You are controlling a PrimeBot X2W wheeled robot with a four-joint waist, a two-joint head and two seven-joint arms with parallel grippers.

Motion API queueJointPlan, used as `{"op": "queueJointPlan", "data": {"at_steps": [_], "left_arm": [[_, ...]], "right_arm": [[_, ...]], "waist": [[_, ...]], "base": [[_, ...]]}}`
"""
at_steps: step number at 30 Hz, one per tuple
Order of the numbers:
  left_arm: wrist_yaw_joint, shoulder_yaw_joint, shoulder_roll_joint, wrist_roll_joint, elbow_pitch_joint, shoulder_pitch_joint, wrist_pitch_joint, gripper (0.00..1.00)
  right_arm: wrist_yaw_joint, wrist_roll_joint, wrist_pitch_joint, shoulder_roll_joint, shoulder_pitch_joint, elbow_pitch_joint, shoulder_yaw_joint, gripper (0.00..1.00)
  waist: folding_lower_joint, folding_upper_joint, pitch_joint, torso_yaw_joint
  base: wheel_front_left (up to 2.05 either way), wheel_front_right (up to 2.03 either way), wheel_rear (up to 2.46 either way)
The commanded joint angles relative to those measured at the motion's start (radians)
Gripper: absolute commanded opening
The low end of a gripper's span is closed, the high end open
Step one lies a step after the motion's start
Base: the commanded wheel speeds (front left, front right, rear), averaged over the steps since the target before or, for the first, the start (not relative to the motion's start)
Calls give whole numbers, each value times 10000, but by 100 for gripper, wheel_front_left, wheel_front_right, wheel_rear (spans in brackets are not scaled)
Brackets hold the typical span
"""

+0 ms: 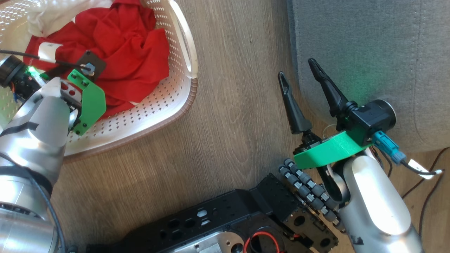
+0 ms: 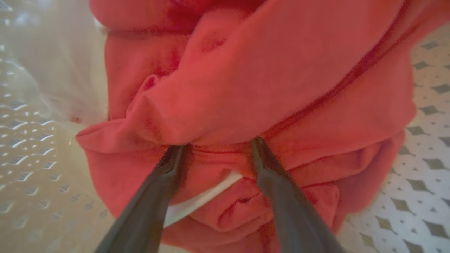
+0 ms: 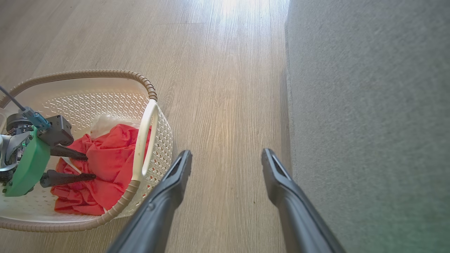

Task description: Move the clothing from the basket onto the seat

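The clothing [image 1: 123, 42], crumpled bright red fabric with white trim, lies in the cream perforated basket [image 1: 186, 102] on the floor. In the left wrist view my left gripper [image 2: 218, 146] is open, both fingertips pushed under a fold of the red clothing [image 2: 263, 70], a white trim strip between the fingers. The right wrist view shows that left gripper [image 3: 89, 166] reaching down into the basket [image 3: 105, 73] against the clothing [image 3: 105, 154]. My right gripper [image 1: 296, 68] hangs open and empty over the floor beside the grey seat [image 1: 369, 42], whose side fills the right of the right wrist view [image 3: 369, 105].
Wooden floor [image 1: 239, 105] runs between basket and seat. My black base [image 1: 228, 225] sits at the bottom of the head view. Dark cables [image 1: 429, 196] trail on the floor at the lower right. White fabric [image 1: 52, 14] lies at the basket's far end.
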Motion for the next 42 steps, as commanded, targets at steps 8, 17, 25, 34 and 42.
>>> {"op": "queueJointPlan", "data": {"at_steps": [8,17,25,34,42], "left_arm": [[-26,264,448,-388,50,244,207,0],[9,584,32,-1067,33,638,-1022,0],[-205,1029,-610,-1944,-198,1549,-1822,0],[76,1542,-859,-2488,-2683,2953,-1864,0],[370,2503,-1066,-2746,-5187,4406,-1865,0]], "right_arm": [[-2,-19,-67,-98,319,-200,203,100],[-2,-312,-67,-98,35,15,-48,100],[-2,-758,-67,-98,60,362,-386,100],[-2,-1308,-67,-98,422,856,-843,100],[-2,-1658,-67,-98,971,1304,-1024,100]], "waist": [[0,0,-37,24],[0,0,-890,419],[0,0,-2509,1110],[0,0,-4366,1910],[0,0,-6091,2551]], "base": [[0,0,0],[0,0,0],[0,0,0],[0,0,0],[0,0,0]]}}
